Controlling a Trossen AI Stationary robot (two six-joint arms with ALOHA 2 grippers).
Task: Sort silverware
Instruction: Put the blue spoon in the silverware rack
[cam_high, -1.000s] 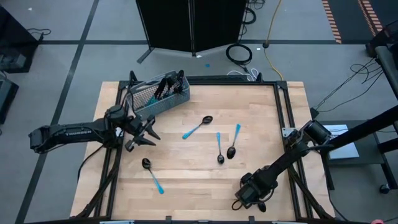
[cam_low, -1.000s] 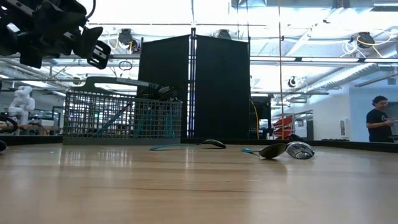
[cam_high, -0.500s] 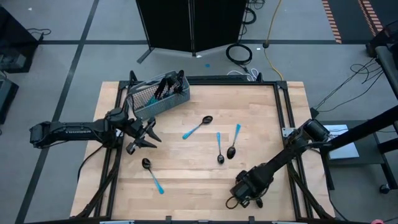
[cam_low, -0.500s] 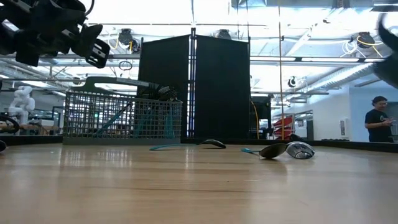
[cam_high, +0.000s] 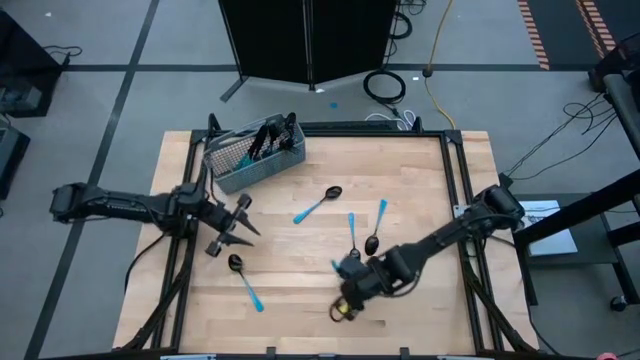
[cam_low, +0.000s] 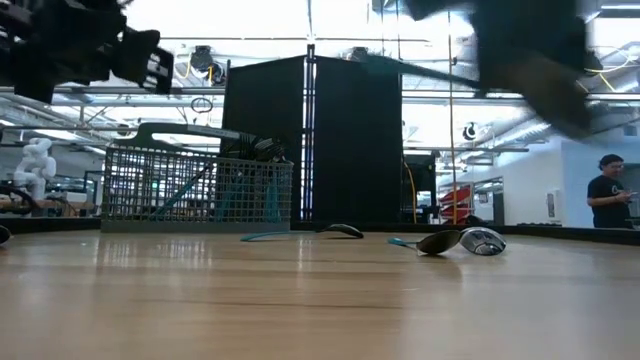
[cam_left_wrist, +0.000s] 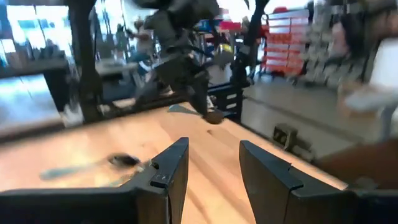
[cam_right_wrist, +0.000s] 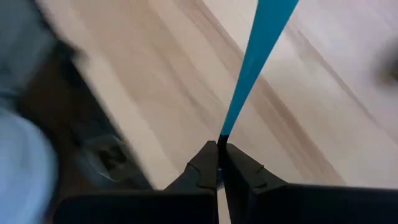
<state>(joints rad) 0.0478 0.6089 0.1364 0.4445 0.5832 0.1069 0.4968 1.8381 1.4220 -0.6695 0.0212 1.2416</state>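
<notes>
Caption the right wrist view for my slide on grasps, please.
Right gripper shut on the dark neck of a light-blue-handled utensil, carried above the wooden table.

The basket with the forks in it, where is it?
In the high view the basket sits at the table's far left corner, beyond the left hand.

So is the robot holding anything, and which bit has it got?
Yes. The right gripper is shut on a piece of silverware, pinching its dark neck. The left gripper is open and empty.
</notes>
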